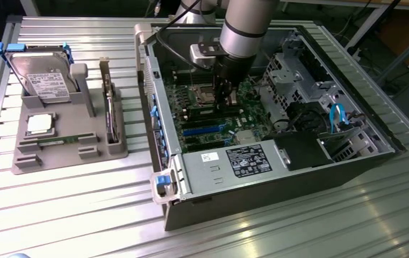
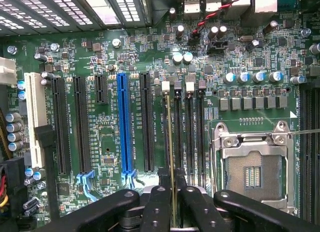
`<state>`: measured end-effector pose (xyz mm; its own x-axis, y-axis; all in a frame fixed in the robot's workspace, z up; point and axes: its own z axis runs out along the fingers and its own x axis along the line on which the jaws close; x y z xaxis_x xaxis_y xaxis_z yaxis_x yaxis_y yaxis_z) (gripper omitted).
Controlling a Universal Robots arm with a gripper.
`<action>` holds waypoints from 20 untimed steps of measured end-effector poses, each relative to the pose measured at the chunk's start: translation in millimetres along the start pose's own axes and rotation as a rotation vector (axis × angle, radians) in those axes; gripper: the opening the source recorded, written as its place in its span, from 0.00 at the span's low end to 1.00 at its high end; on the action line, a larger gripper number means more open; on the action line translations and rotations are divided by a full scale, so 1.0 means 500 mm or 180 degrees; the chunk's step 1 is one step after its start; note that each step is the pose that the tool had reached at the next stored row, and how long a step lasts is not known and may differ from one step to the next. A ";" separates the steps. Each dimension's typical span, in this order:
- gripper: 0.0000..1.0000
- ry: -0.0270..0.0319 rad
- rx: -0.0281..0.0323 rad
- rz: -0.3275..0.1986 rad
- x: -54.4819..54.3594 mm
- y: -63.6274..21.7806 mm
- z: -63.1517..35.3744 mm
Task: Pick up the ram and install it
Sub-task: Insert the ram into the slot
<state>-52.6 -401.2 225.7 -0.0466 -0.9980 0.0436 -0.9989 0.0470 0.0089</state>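
My gripper is shut on the ram, which I see edge-on as a thin yellowish line between the two black fingers. The stick runs along the bank of memory slots, next to the silver processor socket. Whether its edge sits in a slot or hovers just above I cannot tell. In the exterior view the arm reaches down into the open computer case, with the gripper over the green motherboard near the socket.
A blue expansion slot and several black ones lie beside the memory slots. A grey fixture at the exterior view's left holds a hard drive, a silver processor chip and an upright dark card. The power supply sits in the case.
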 end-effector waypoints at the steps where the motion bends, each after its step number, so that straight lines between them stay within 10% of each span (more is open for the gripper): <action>1: 0.14 0.0000 0.0000 0.0000 0.000 0.000 0.000; 20: 0.14 0.0001 -0.0027 -0.0001 0.000 0.000 0.001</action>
<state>-52.5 -401.2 225.3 -0.0462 -0.9980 0.0441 -0.9987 0.0470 0.0174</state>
